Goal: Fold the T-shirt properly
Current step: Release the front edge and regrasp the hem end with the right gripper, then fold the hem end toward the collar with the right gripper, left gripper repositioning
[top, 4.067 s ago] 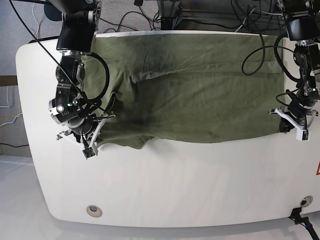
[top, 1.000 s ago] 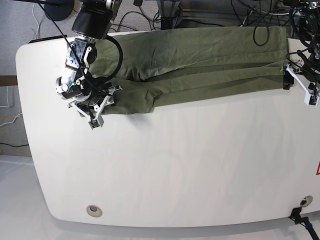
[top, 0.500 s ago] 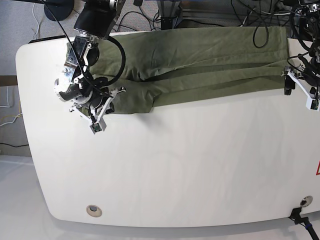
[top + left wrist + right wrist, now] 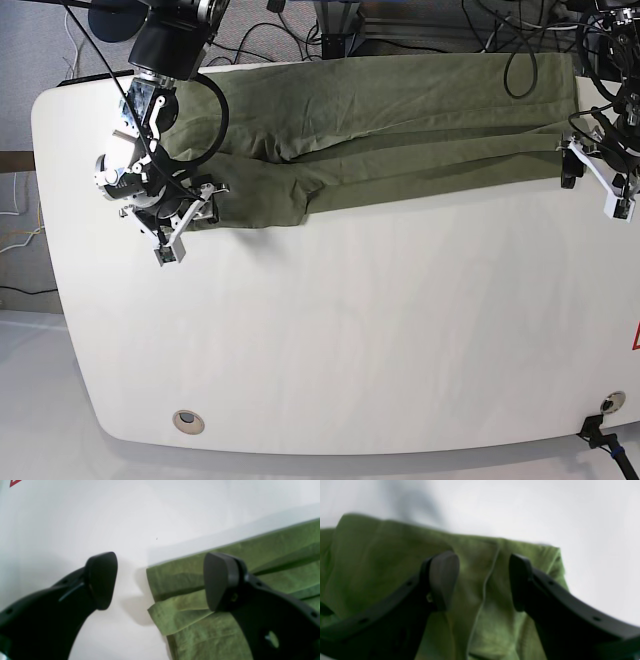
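Folded olive T-shirt [image 4: 400, 120], red corner mark [image 4: 15, 482]

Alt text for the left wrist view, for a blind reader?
An open black left gripper hovers over the folded corner of an olive-green cotton T-shirt, one fingertip above the bare white table. Nothing is held.

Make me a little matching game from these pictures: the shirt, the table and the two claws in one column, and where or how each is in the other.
Things:
1. olive-green cotton T-shirt
2. white rounded table
3. left gripper
4. right gripper

Descriptions:
A. open, straddling the garment's folded corner at the table's edge
B. open, above a sleeve-like end with a seam
C. folded into a long band along the far edge
D. mostly bare in front

Pairs: 1-C, 2-D, 3-A, 4-B
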Controlling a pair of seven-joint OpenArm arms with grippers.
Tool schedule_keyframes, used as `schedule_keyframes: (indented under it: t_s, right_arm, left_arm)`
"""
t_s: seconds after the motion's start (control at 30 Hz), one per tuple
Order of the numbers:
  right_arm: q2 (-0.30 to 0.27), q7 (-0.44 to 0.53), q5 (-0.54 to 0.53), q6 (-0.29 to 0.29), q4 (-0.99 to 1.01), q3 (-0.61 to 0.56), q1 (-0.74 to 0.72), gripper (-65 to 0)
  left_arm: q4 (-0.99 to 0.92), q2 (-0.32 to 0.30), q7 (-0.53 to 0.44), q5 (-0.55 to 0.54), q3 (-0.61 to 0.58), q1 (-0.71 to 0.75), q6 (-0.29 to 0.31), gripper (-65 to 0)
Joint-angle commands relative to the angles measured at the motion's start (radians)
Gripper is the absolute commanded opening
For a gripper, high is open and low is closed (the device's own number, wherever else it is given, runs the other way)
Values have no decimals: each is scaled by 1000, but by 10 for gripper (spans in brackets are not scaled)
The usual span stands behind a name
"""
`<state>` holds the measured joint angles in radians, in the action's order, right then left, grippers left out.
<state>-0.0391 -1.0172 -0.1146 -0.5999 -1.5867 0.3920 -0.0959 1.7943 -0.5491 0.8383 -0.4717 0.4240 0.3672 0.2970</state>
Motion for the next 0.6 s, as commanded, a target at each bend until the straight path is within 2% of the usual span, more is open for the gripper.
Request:
schedule_keyframes:
  t_s: [0.0,0.33,0.4,0.47,0.53,0.57]
  right_arm:
    - [-5,28,-15,-2,19,0,-18,-308]
    - [18,57,-17,-5,26,-6,14,-321]
    - [35,57,-23,-5,24,-8,15,-380]
    - [40,56,-52,-5,24,-8,15,-485]
    - [40,56,-70,-5,24,-8,15,-622]
    - [40,54,-79,-5,24,-8,15,-650]
  left_arm:
    - [12,-19,-17,-3,9,-6,-3,-148]
    - [12,-19,-17,-3,9,-6,-3,-148]
    - [12,-19,-17,-3,9,-6,-3,-148]
    - [11,-19,-17,-3,9,-7,-3,-148]
    - [11,-19,-17,-3,9,-7,-3,-148]
    - [11,-19,-17,-3,9,-7,-3,-148]
